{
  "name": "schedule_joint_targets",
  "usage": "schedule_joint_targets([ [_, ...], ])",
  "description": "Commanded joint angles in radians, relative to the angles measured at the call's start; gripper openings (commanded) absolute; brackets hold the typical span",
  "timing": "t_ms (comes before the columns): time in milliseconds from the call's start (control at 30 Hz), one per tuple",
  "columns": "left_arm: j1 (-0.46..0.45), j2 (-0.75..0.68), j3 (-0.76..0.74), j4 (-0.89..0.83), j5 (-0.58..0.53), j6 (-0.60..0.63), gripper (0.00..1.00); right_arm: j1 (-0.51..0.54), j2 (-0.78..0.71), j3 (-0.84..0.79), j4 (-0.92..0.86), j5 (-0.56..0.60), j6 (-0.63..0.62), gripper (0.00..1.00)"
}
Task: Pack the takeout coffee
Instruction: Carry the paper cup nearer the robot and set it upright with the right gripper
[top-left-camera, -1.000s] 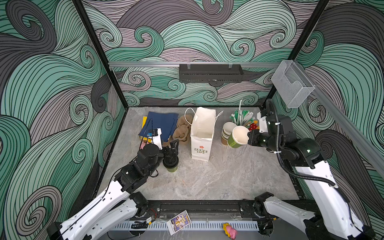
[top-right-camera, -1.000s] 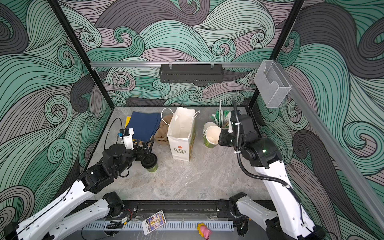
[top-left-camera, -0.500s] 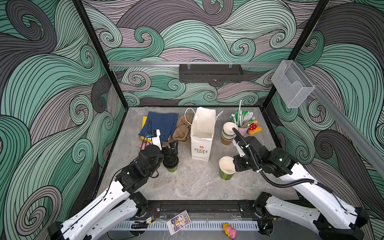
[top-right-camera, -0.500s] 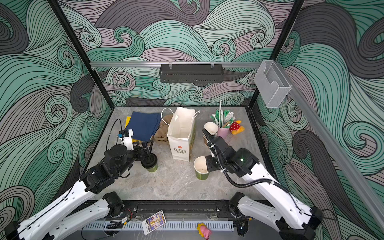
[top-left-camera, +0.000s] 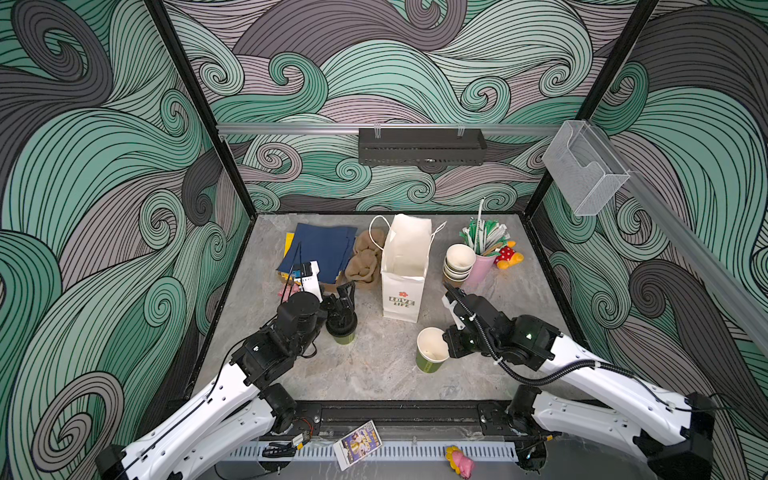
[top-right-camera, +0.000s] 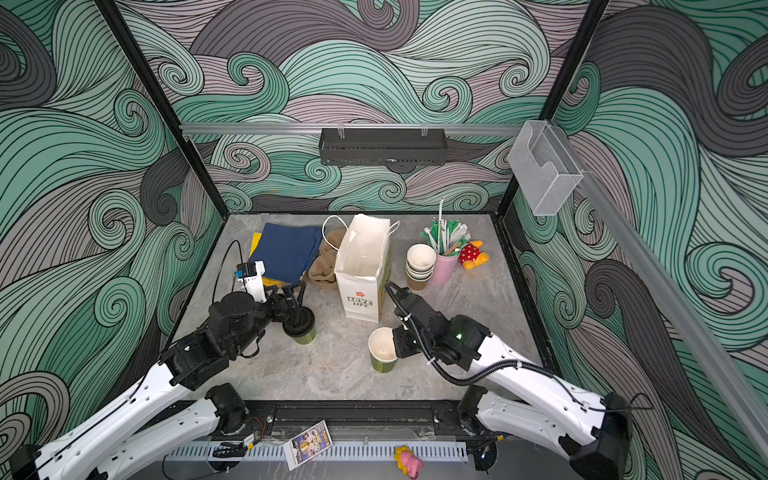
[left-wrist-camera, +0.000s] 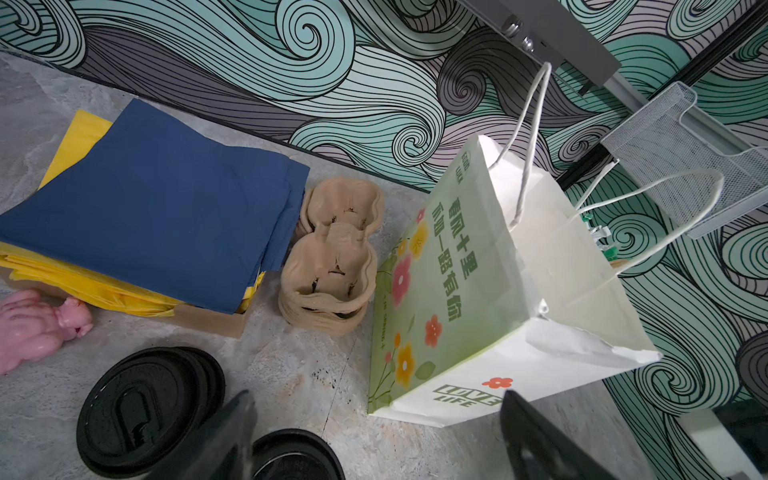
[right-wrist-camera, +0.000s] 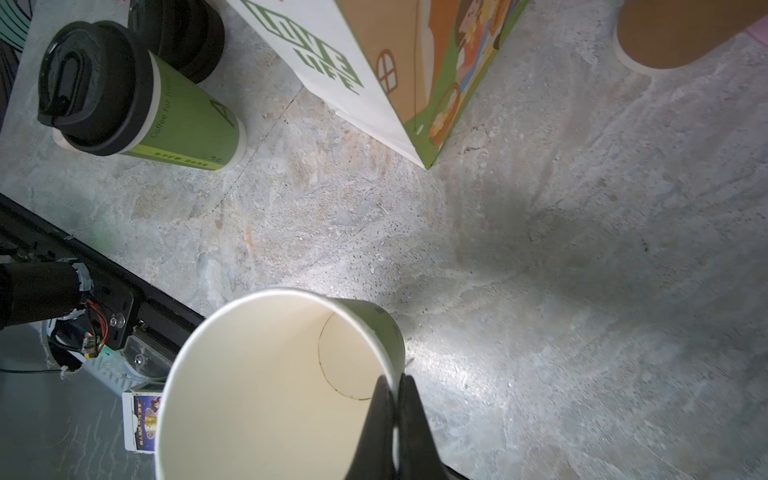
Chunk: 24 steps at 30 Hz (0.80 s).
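Nearest me, my right tool (right-wrist-camera: 394, 390) is pinched together on the rim of an open green paper cup with a cream-white inside (top-left-camera: 430, 353). One finger is inside the wall and one outside. The cup hangs upright from the tool's tip on the side away from the arm. I cannot tell whether its base rests on the grey stone-look counter (top-left-camera: 374, 374) or sits just above it. The cup has no lid.

To the left and a little further back stands a second green paper cup capped with a round black sip lid (top-left-camera: 341, 328). It is upright on the counter and well apart from the open cup. My left tool (top-left-camera: 343, 301) hangs over it with its fingers spread wide, clamped on nothing. In the left wrist view the black lid sits low between the fingers, closer to one of them. Just beside that cup lies a short stack of loose black plastic lids (left-wrist-camera: 141, 411).

Beyond both cups stands the white paper carrier bag with string handles (top-left-camera: 405, 266), mouth open. Left of it are the brown moulded pulp cup carriers (left-wrist-camera: 332, 257) and a folded navy-blue sheet (top-left-camera: 322, 253). Right of it are a nested stack of paper cups (top-left-camera: 459, 262) and, touching it, a pink cup of wrapped straws (top-left-camera: 482, 266).
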Motion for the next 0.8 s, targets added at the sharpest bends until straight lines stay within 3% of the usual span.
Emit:
schedule_joint_targets([
  [0, 0.009, 0.002, 0.006, 0.009, -0.015, -0.008, 0.93, 0.018, 0.023, -0.03, 0.126, 0.034, 0.02, 0.0],
  [300, 0.009, -0.005, 0.007, 0.003, -0.015, -0.008, 0.93, 0.024, 0.094, -0.081, 0.231, 0.053, 0.023, 0.0],
  [767, 0.009, -0.022, 0.0, -0.008, -0.022, -0.008, 0.93, 0.029, 0.163, -0.094, 0.234, 0.079, 0.003, 0.0],
])
